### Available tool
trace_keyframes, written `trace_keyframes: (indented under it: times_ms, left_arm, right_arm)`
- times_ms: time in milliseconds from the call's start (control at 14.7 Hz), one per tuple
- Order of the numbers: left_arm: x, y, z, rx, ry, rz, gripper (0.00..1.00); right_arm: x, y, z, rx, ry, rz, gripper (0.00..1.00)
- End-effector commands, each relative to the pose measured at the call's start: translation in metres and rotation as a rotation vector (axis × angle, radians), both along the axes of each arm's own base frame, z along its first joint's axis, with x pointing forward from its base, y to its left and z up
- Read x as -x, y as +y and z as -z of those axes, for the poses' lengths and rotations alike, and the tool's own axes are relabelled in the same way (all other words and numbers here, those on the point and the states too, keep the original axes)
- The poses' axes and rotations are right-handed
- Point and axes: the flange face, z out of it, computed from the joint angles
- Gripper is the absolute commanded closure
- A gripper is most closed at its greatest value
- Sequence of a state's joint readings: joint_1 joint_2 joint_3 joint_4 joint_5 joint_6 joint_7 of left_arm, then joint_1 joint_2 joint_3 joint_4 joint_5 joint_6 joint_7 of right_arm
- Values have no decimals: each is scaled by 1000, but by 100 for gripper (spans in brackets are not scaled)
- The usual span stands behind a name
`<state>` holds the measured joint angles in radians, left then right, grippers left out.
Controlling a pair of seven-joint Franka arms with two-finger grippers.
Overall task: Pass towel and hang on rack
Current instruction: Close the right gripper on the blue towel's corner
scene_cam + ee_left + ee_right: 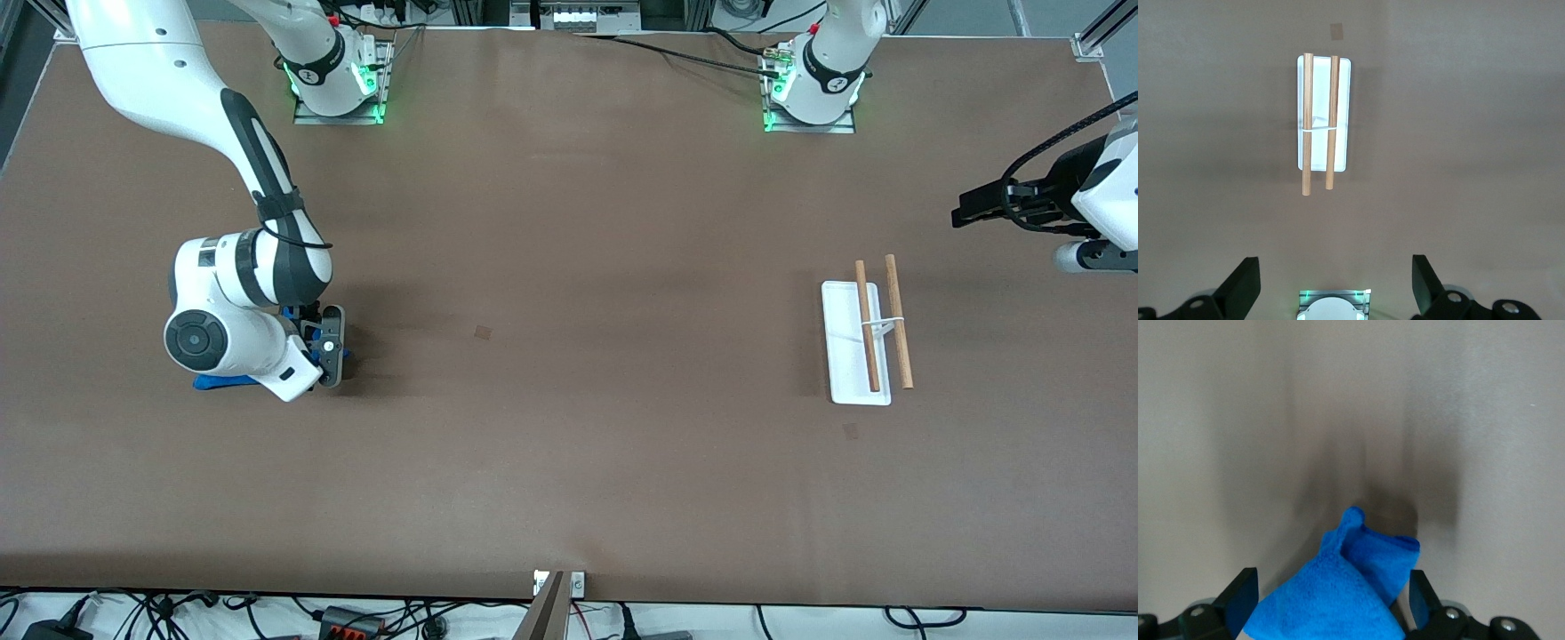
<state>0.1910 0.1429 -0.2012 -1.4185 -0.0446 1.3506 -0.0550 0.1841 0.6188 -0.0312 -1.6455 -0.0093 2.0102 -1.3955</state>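
The blue towel [220,382] lies bunched on the table at the right arm's end, mostly hidden under the right arm's wrist. My right gripper [327,348] is a little above the table, over the towel. In the right wrist view the towel [1331,593] sits between the wide-apart fingers of the right gripper [1331,587], which is open. The rack [869,338], with a white base and two wooden rods, stands at the left arm's end. My left gripper [965,216] waits up in the air toward the table's edge, open and empty. The left wrist view shows the rack [1319,120] ahead of the left gripper [1335,275].
The brown table [569,400] carries two small darker marks [483,332]. The arm bases [342,80] stand along the edge farthest from the front camera. Cables lie below the edge nearest to it.
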Motion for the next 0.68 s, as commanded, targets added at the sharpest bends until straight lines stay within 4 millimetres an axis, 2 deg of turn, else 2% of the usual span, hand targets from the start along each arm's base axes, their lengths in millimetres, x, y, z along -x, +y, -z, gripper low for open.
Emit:
trace_keyframes:
  times_ms: [0, 340, 407, 475, 611]
  left_arm:
    - [-2, -1, -5, 14, 3, 18, 0]
    - [-1, -2, -5, 34, 4, 14, 0]
    - [-2, -2, -5, 34, 3, 14, 0]
    - [-1, -2, -5, 34, 4, 14, 0]
    - [-2, -2, -5, 34, 3, 14, 0]
  right_arm:
    - [-3, 7, 5, -18, 10, -33, 0]
    - [0, 18, 14, -27, 17, -113, 2]
    - [1, 18, 15, -23, 23, -122, 9]
    - [1, 19, 16, -24, 25, -132, 22]
    - [1, 17, 16, -24, 25, -130, 29]
